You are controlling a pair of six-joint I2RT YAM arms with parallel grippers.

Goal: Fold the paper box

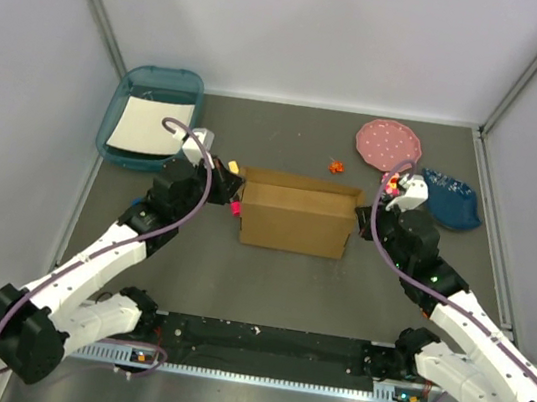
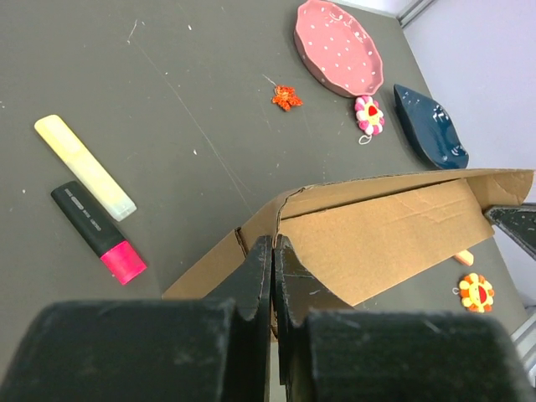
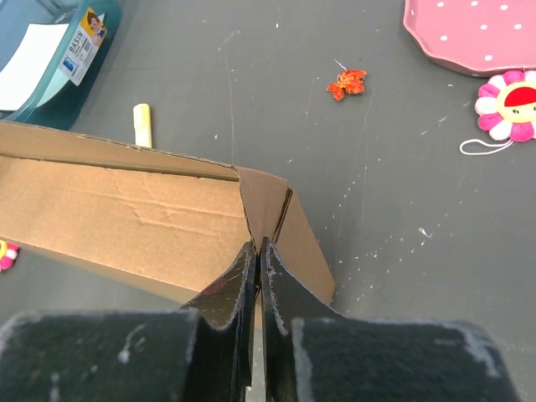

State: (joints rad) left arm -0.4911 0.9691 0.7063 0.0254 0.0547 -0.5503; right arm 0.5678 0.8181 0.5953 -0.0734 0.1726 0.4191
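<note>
The paper box [image 1: 296, 217] is brown corrugated cardboard, standing as a rectangular shape in the middle of the table. My left gripper [image 1: 233, 196] is at its left end, shut on the box's left side wall [image 2: 251, 251]. My right gripper [image 1: 365, 220] is at its right end, shut on the right side wall [image 3: 268, 205]. In both wrist views the fingers pinch a thin cardboard edge, and the long inner panel shows in the left wrist view [image 2: 394, 234] and the right wrist view [image 3: 126, 218].
A teal tray [image 1: 150, 115] with white paper stands back left. A pink plate [image 1: 390, 144] and a dark blue dish [image 1: 451, 198] lie back right. A yellow marker [image 2: 84, 166] and a black-pink marker [image 2: 98, 232] lie at the box's left end, and small flower toys [image 2: 368, 115] lie near its right end.
</note>
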